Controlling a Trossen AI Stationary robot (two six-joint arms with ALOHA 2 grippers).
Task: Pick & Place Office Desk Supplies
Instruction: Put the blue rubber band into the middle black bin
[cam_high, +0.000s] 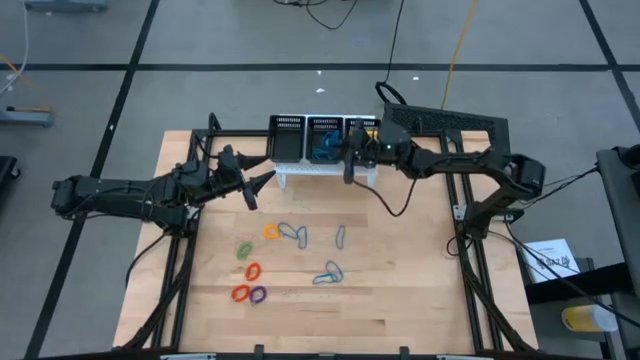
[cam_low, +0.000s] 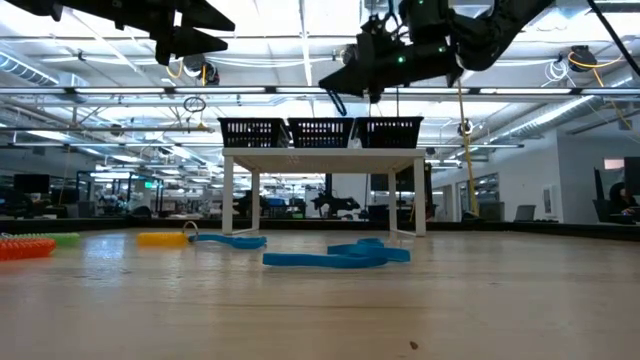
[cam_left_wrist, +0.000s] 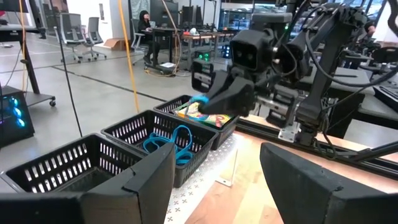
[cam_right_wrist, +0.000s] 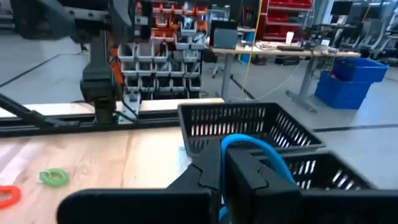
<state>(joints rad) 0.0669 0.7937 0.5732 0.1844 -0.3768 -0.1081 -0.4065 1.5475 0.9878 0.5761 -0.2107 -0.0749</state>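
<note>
Blue oval loops (cam_high: 331, 272) and small coloured loops (cam_high: 249, 283) lie on the table (cam_high: 420, 290), well below both arms. The left gripper (cam_high: 262, 172) hovers with fingers apart beside the mesh organiser (cam_high: 288, 137). The right gripper (cam_high: 347, 160) hangs over the organiser, pinched on a blue loop (cam_right_wrist: 249, 149).

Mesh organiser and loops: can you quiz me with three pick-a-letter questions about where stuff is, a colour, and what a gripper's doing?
1. Where are the crayon boxes? A in the left gripper; B in the mesh organiser's end compartment; C in the right gripper.
2. What colour loop does the right gripper hold? A blue; B red; C green.
3. The left gripper is: A shut on a loop; B shut on a box; C open, empty.
Answers: B, yellow boxes fill that compartment; A, a blue loop sits between its shut fingers; C, its fingers stand apart, nothing between.
</note>
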